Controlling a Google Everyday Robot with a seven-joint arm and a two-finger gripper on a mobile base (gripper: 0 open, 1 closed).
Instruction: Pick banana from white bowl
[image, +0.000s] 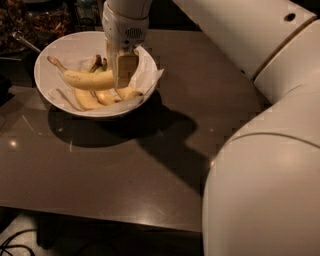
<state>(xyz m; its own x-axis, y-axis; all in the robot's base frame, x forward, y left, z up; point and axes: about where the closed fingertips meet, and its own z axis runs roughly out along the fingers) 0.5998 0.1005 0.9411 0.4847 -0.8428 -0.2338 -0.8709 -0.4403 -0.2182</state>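
The gripper (122, 75) reaches down into the white bowl (65, 45) on the desk (125, 175), its jaws seemingly clamped on the right end of the banana (85, 79) — the grasp looks made. Next it needs a straight, steady lift — clear of the other bananas (100, 97) and the rim.

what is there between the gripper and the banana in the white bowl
Nothing. In the camera view the banana runs with its right end behind the gripper, above the shorter bananas in the white bowl.
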